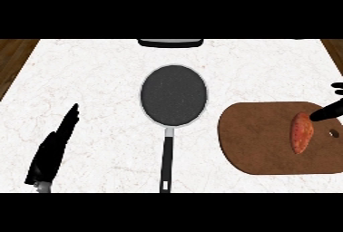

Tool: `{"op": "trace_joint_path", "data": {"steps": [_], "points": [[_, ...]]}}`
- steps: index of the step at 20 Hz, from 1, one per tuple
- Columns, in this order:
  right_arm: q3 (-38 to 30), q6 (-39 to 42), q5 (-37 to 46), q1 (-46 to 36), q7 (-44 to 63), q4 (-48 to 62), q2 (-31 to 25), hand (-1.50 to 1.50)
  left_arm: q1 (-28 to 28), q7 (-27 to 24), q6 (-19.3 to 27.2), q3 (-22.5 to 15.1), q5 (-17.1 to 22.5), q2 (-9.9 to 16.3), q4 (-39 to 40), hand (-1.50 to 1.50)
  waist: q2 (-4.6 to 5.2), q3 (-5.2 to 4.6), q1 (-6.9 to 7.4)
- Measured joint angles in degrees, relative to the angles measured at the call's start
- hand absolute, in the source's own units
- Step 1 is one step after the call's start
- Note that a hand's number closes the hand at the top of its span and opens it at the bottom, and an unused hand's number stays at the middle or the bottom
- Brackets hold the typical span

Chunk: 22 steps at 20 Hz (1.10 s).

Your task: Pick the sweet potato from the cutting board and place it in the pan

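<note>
The right hand [330,111] reaches the sweet potato [301,132] on the cutting board [268,140], fingers extended, gripping nothing; a glancing touch could roll it away from the pan [173,95].

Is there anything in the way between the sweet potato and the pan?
Nothing visible is. The sweet potato lies on the cutting board, and only bare counter separates the board from the pan. The right hand is already at the potato.
</note>
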Motion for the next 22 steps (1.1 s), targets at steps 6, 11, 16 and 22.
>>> {"op": "trace_joint_path", "data": {"steps": [6, 11, 16, 22], "points": [[3.4, 0.5, 0.6, -2.7, 0.9, 3.5, 2.4, -1.50, 0.5, 1.7, 0.2, 0.0, -1.3, -0.8, -1.7, 0.00, -0.03, -0.01, -0.01], [5.3, 1.1, 1.0, -3.6, 1.1, 6.0, 3.6, -1.50, -0.2, 1.5, -0.9, 1.2, -1.2, -1.2, -0.5, 0.00, -0.05, -0.02, -0.31], [6.3, 0.8, 1.0, -3.4, 1.6, 6.5, 4.7, -1.50, 0.6, 1.2, -1.7, 2.1, -1.6, -1.4, -0.5, 0.00, -0.13, -0.01, -0.55], [7.2, 1.2, 1.6, -3.4, 1.0, 8.7, 6.0, -1.50, 0.7, 0.9, -2.3, 2.7, -2.5, -2.5, -0.5, 0.00, -0.12, 0.00, -0.56]]}}
